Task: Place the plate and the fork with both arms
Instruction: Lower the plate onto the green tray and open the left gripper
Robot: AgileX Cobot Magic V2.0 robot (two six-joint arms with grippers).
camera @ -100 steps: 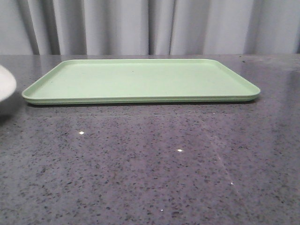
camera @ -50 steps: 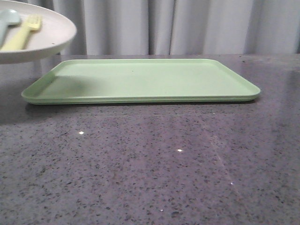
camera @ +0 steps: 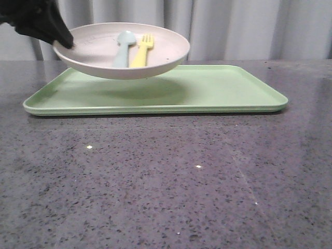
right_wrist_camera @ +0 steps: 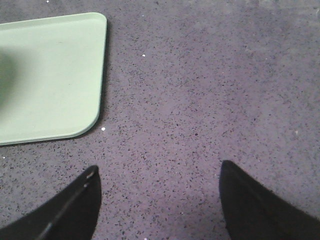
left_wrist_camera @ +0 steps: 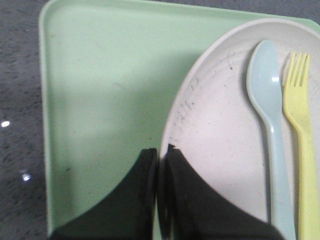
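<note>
The pale pinkish-white plate (camera: 98, 44) hangs in the air above the left part of the light-green tray (camera: 223, 88), not touching it. My left gripper (camera: 66, 42) is shut on the plate's left rim. The yellow fork (camera: 142, 51) lies in the plate beside a pale blue spoon (camera: 123, 47). In the left wrist view the gripper (left_wrist_camera: 161, 150) pinches the plate's (left_wrist_camera: 220, 130) rim, with the fork (left_wrist_camera: 300, 125) and the spoon (left_wrist_camera: 270, 115) lying side by side. My right gripper (right_wrist_camera: 157, 172) is open and empty over bare table, right of the tray's corner (right_wrist_camera: 50, 75).
The tray lies flat on the dark speckled tabletop (camera: 166, 181), across the far half. A grey curtain hangs behind the table. The right gripper does not show in the front view.
The plate with fork and spoon has come in from the far left, risen, and moved right until it is over the tray's left part. The tray has not moved.
</note>
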